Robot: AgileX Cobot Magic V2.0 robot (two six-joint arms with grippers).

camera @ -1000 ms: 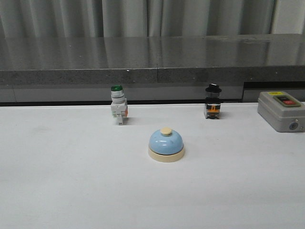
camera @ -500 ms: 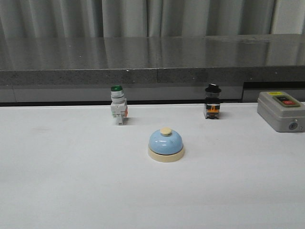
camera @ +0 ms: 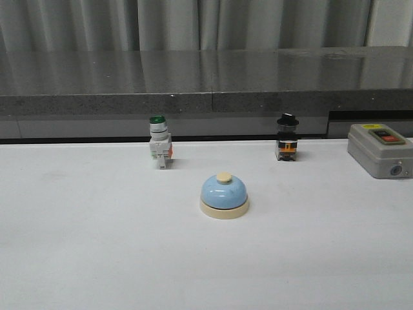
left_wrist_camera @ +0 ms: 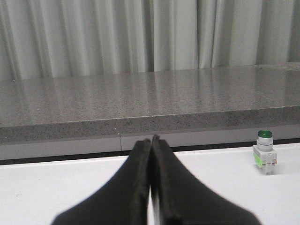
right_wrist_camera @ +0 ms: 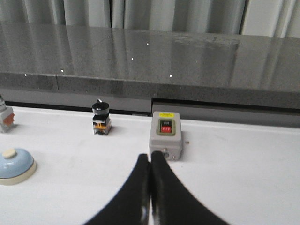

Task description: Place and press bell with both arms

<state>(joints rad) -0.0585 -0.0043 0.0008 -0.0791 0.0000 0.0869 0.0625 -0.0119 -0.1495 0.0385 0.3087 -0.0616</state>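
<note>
Here, the scene in labelled lines.

Setting: a white table seen from the front, with a grey stone ledge and pale curtains behind it.

Bell: the light-blue bell sits upright near the middle of the table on its cream base, its cream button on top. Nothing touches it. In the right wrist view it shows at the edge of the picture, well apart from that claw.

Left gripper: the left gripper has its two black fingers pressed together with nothing between them. It hangs above bare table, and the bell does not appear in its view.

Right gripper: the right gripper is likewise clenched and empty, and points toward the grey box.

Neighbours: a green-capped switch stands behind the bell toward the left, a black-capped switch behind it toward the right, and the grey box sits at the far right edge.

Arms in front view: neither arm appears there, so both seem held back from the working area.

Risks: a clenched claw cannot take the bell, so the fingers must open first. The dome is smooth and rounded, so a pinch set high on it would likely slip. An off-centre press may tip or slide the bell. The right claw is aimed at the box, so it could press the wrong button.

Open room: wide bare table lies in front of the bell and on both sides. The switches behind it stand apart, leaving room to approach.
</note>
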